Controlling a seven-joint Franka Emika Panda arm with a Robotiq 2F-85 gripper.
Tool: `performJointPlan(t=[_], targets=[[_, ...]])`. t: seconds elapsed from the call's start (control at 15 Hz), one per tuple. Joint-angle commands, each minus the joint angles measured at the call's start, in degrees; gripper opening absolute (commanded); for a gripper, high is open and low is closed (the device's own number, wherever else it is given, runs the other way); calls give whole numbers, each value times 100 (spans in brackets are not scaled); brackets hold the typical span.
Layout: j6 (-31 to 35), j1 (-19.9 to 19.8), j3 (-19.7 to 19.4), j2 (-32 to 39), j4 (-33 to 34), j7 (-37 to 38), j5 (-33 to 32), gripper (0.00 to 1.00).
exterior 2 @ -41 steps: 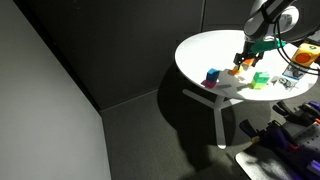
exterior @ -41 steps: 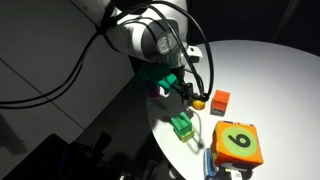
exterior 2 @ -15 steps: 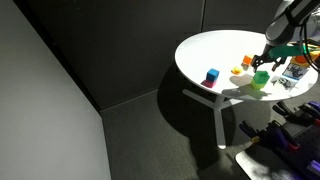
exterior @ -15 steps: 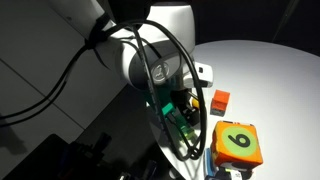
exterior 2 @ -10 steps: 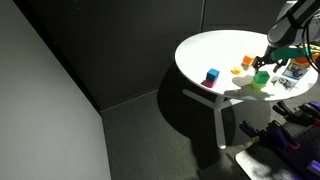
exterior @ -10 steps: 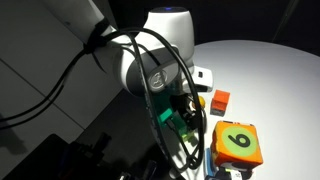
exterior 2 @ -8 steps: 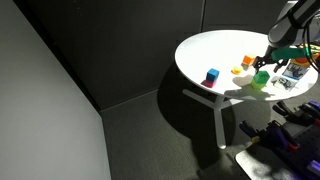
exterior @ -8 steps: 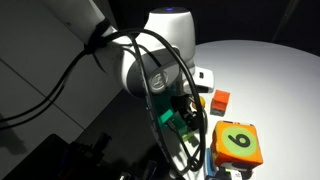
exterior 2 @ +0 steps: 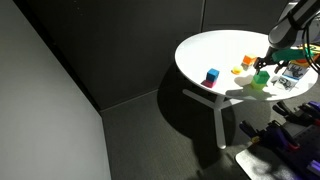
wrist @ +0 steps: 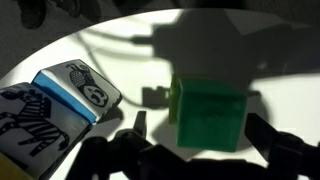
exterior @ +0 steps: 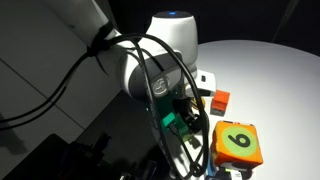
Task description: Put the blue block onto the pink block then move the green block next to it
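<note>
The gripper (wrist: 198,125), spread wide and empty, has its two jaws flanking the one green block (wrist: 212,108) atop a yellow-green one on the white table (exterior 2: 215,48), near one orange-red cube (exterior 2: 247,62), while one blue block (exterior 2: 212,74) tops one pink block (exterior 2: 211,82) well apart

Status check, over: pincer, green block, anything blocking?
Pincer open, fingers either side of small green cube. Cube resting on yellow-green block, not gripped. Beside it, apart: blue-and-white patterned box.

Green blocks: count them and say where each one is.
1 visible: the green block sits on a yellow-green block between the fingers of the open gripper in the wrist view. The arm covers part of the table in an exterior view, so another may be hidden.
</note>
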Motion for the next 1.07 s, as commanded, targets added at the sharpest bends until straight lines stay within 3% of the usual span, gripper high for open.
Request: performJointPlan(t=[0.0,0.27,0.33,0.4,0.73,1.0], targets=[[102,-82,86,127,73,-178,99,100],[118,-86,95,205,96,-184,98,100],[112,-101,111,205,98,-196,117,75],[104,-99,109,209,106,-195,115,74],[-58,-100,125,131,139,-270,90,34],[-106,-58,131,19,153,-325,66,29]])
